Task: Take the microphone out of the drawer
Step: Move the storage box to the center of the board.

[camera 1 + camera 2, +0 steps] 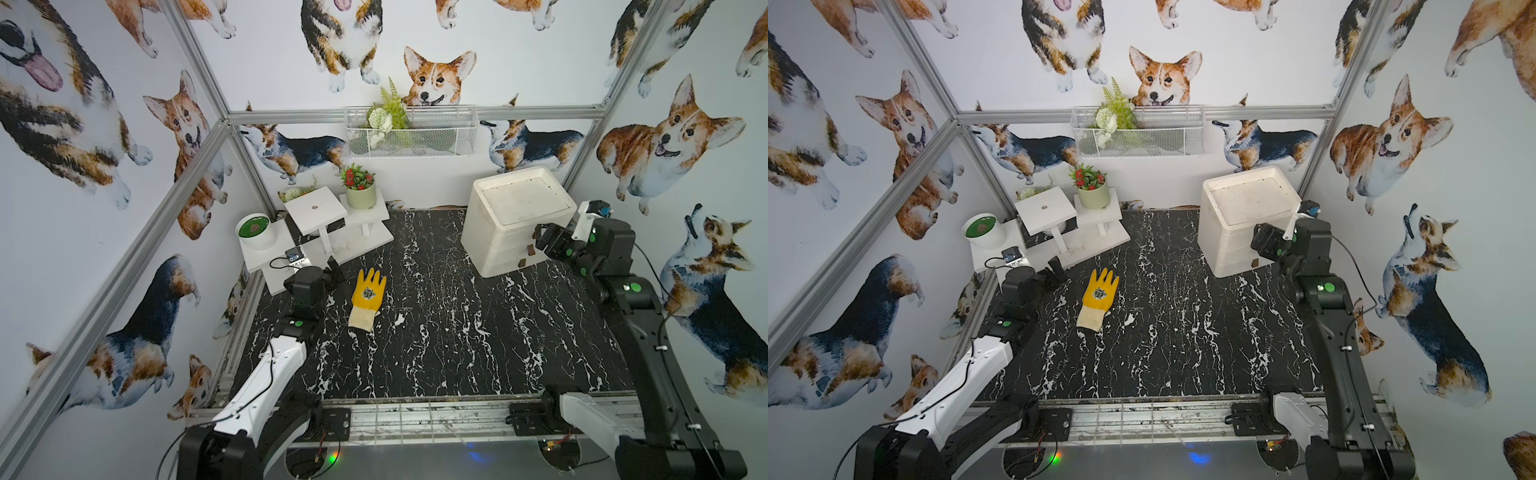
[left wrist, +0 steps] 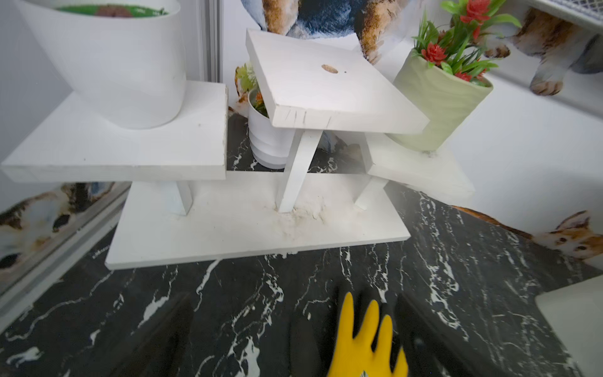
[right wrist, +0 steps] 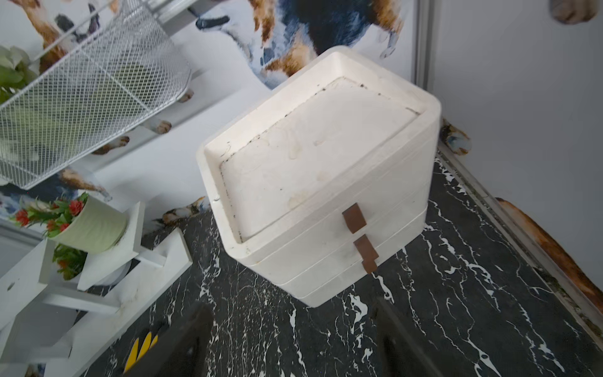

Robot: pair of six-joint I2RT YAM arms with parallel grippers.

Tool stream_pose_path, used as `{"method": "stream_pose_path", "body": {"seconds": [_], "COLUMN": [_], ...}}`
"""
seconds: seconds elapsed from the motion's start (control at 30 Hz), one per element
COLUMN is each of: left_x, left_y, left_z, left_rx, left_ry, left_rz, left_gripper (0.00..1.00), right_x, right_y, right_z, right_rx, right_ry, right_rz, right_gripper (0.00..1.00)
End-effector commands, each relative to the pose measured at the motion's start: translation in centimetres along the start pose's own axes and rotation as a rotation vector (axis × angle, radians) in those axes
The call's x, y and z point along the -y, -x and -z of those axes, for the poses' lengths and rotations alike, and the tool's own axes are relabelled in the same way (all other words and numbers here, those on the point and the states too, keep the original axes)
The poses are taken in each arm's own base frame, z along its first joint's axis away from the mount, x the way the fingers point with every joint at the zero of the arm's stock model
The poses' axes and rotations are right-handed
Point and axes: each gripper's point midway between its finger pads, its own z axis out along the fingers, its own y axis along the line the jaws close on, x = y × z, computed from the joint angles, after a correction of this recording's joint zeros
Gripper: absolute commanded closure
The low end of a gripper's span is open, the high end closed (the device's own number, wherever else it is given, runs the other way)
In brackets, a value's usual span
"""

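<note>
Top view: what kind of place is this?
Probably a robot test booth: metal frame with corgi-print walls, left arm and right arm mounted at the table edge, staged props like the drawers and glove.

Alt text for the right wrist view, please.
White three-drawer unit on a black marble table, all drawers closed, each with a brown pull tab. The right gripper is open and empty, short of the drawers. No microphone visible.

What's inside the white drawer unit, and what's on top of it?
The drawer unit has all three drawers shut, so contents are hidden; no microphone shows. Its recessed top holds only stains.
</note>
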Motion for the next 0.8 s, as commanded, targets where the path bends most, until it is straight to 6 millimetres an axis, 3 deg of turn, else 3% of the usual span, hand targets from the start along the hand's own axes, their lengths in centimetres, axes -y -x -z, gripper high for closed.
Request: {"method": "stream_pose_path", "body": {"seconds": [0.0,0.17,0.4,0.77], "left_x": [1.2,3.3,4.9,4.4], "left_y": [-3.0,-4.7,-6.4,-6.7], "left_z": [1.2,2.3,3.1,4.3], "left_rx": [-0.173,-0.285,-0.409,-0.413], "left_ry": [-0.082,-0.199,-0.280,-0.284], "left_rz": [0.145,0.226,0.257,0.265], "left_gripper": [0.00,0.00,0.00,0.00], "right_x": [-2.2,-6.2,-8.6,-7.7], "right_y": [-2.5,-2.2,-2.8,-3.0], "right_z": [-1.0,-3.5,-8.1,-13.9], "right_rx": [-0.231,-0.313,-0.454,-0.530], "right_ry": [0.025,0.056,0.004,-0.110], "right_rz": [0.020,0.151,0.327,0.516], "right_gripper": [0.21,0.23,0.26,0.30]}}
